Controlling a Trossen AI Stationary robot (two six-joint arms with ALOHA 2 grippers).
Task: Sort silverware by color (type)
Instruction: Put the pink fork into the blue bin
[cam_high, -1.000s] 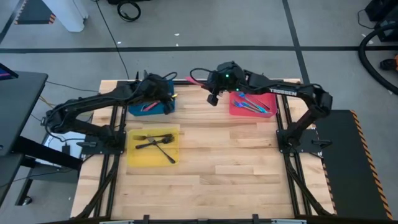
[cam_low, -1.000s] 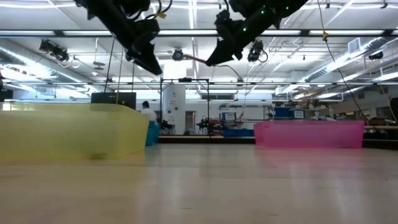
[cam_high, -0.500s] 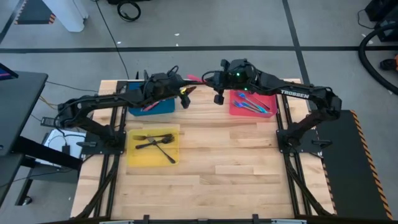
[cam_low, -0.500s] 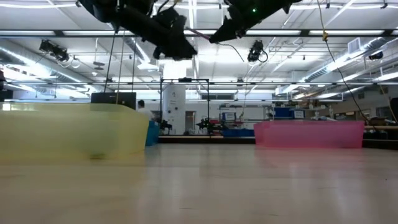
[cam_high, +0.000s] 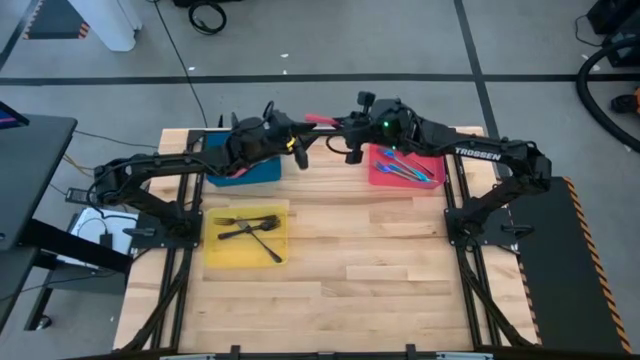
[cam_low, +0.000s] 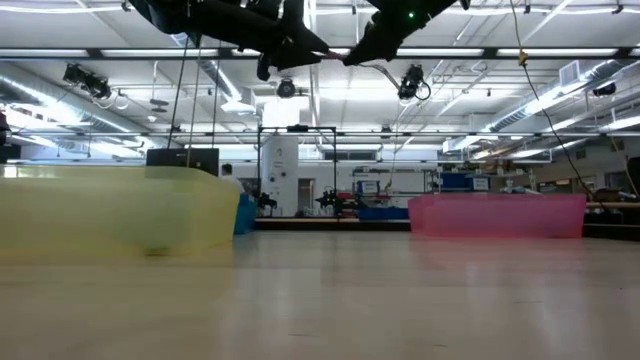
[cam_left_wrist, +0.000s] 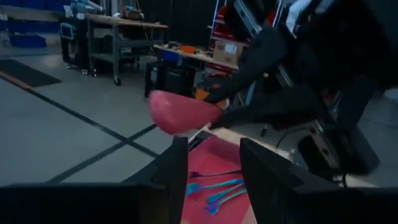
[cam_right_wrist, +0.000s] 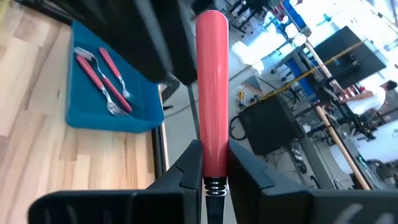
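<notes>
A red-handled fork (cam_high: 320, 122) hangs in the air above the table's far middle, with my right gripper (cam_high: 346, 136) shut on it. Its handle's free end (cam_left_wrist: 180, 112) points toward my left gripper (cam_high: 300, 152). That gripper is open and level, just short of the handle's free end; its fingers (cam_left_wrist: 177, 168) touch nothing. Three more red-handled forks (cam_right_wrist: 107, 81) lie in the blue tray (cam_high: 245, 168). Teal forks (cam_high: 405, 166) lie in the red tray (cam_high: 432, 160), and dark forks (cam_high: 252, 230) in the yellow tray (cam_high: 215, 250). The held fork's head is hidden. My right gripper pinches the fork's red handle at its head end (cam_right_wrist: 212, 163), just by the silver neck, between its two fingers. The fingers come from the table's right and lie along the fork. The handle sticks straight out past the fingertips, and the fork is lifted clear of the table and trays.
The three trays sit on the wooden table's far half: the blue tray at the left, the red at the right, the yellow nearer on the left. The two arms nearly meet above the gap between the blue and red trays. Bare wood (cam_high: 380, 270) fills the near half.
My left gripper has risen from over the blue tray, tipped from pointing down to level and swung toward the table's middle, up to the fork's handle. My right gripper has lifted and rolled with the fork, whose handle now points at my left gripper.
</notes>
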